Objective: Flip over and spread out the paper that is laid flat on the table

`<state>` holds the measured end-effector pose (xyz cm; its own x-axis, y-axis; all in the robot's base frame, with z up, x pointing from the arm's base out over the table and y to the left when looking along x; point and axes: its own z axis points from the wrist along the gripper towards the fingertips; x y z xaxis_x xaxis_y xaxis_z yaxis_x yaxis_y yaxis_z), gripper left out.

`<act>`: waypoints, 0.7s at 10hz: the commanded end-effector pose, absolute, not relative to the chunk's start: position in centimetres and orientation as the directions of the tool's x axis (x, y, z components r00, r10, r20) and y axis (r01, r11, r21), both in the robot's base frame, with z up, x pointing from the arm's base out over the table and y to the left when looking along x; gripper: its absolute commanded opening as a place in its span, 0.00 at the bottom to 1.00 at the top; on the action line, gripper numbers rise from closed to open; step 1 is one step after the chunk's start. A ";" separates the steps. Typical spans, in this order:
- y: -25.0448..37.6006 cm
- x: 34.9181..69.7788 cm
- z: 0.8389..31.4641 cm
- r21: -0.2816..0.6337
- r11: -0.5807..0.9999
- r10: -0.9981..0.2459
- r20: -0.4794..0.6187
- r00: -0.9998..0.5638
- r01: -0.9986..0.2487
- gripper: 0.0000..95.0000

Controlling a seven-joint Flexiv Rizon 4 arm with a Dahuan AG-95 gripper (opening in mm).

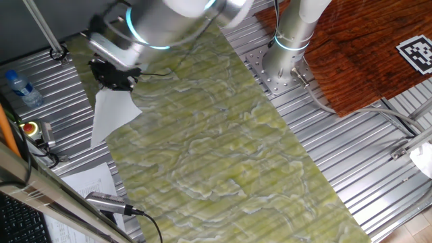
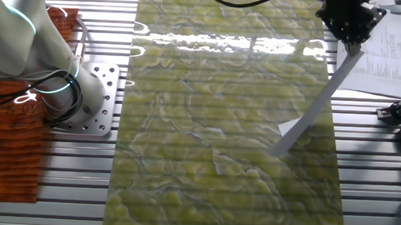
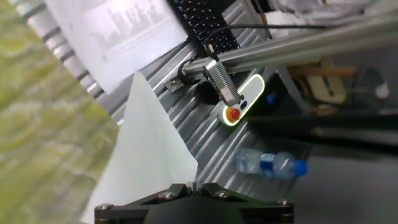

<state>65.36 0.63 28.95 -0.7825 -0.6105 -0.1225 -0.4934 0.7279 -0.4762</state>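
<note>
One hand [image 1: 116, 79] pinched on the paper [image 1: 111, 115], sheet hanging above the table [image 1: 223, 155]

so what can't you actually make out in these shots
- Gripper fingertips: in the hand view the hand's own body covers them; small and dark in both fixed views, so the exact pinch on the paper is unclear.
- Paper's top edge: hidden by the gripper in both fixed views.
- Printed sheet: text too small and blurred in the hand view.
- Arm: blurred and cut off by the top edge in one fixed view.
</note>
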 end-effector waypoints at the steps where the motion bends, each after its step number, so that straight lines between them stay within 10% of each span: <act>1: 1.5 65.4 28.4 -0.078 0.911 -0.410 -0.036 -0.912 -0.406 0.00; 7: 2.8 65.2 27.8 -0.012 0.922 -0.386 0.042 -0.922 -0.387 0.00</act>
